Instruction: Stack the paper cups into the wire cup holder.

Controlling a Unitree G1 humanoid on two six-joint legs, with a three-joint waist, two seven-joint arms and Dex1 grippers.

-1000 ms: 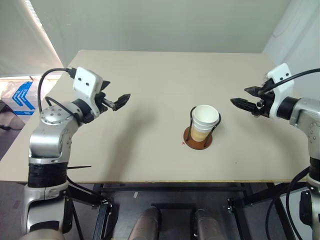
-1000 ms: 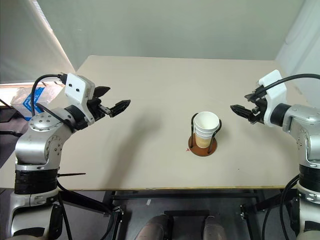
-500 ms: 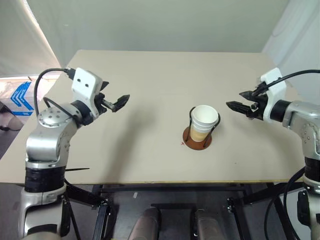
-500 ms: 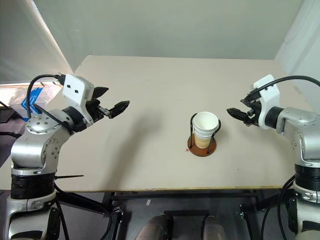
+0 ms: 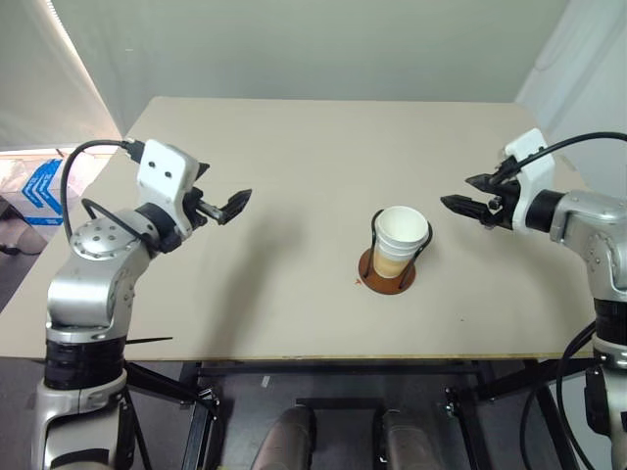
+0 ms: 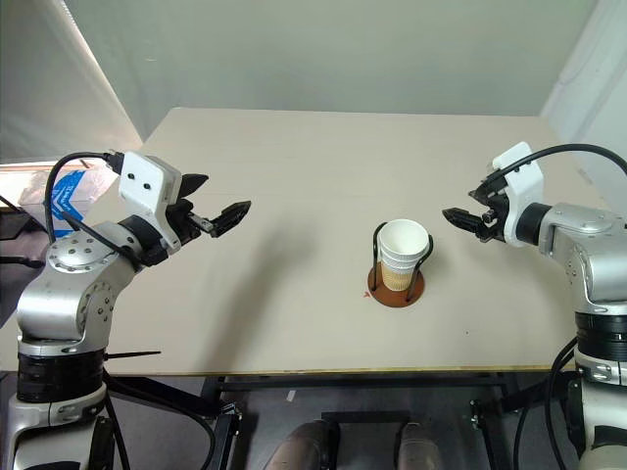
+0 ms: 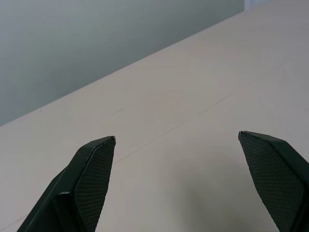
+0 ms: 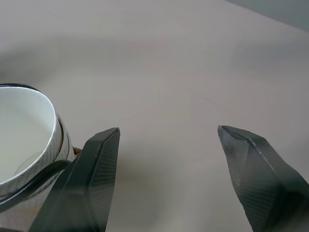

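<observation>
I judge the stacking done: the paper cups (image 5: 400, 238) sit nested one inside another in the wire cup holder (image 5: 388, 268), upright, with the black wire loops rising on either side of the stack and the reddish-brown base flat on the worktop (image 5: 294, 157). I see no loose cup anywhere on the worktop, so what is left, as I read it, is to draw both arms clear without brushing the stack.

My right gripper (image 5: 454, 203) hangs beside the cups on their right, near the rim but apart from it, jaws spread and holding nothing; in the right wrist view the cup rim and a wire loop sit just off one finger (image 8: 91, 174). Pulling that arm away calls for a move straight off from the holder, not across it, since a knock could tip the light stack.

My left gripper (image 5: 235, 203) is well apart from the holder, out to its left, jaws wide and empty over bare worktop.
</observation>
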